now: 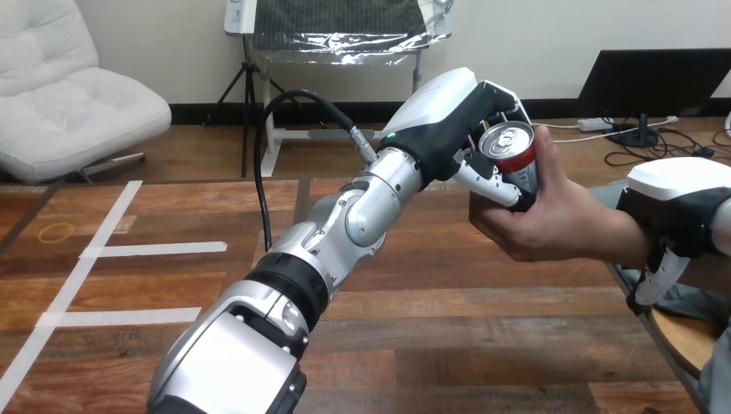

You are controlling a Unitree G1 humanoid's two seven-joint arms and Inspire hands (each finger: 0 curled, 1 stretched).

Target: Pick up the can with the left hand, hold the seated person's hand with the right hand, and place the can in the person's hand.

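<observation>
A red and silver can (515,157) stands upright in the person's hand (552,220), which reaches in from the right with its thumb along the can's side. My left hand (457,121) is over the can from the left, fingers curled round its upper part. At the right edge my right hand (677,211) sits on the person's wrist, its thumb hooked down under the wrist and its white shell on top.
White tape lines (86,259) run across the wooden table (448,336) at the left, with a yellow rubber band (56,231) near the far left edge. My left forearm (345,224) crosses the table's middle diagonally.
</observation>
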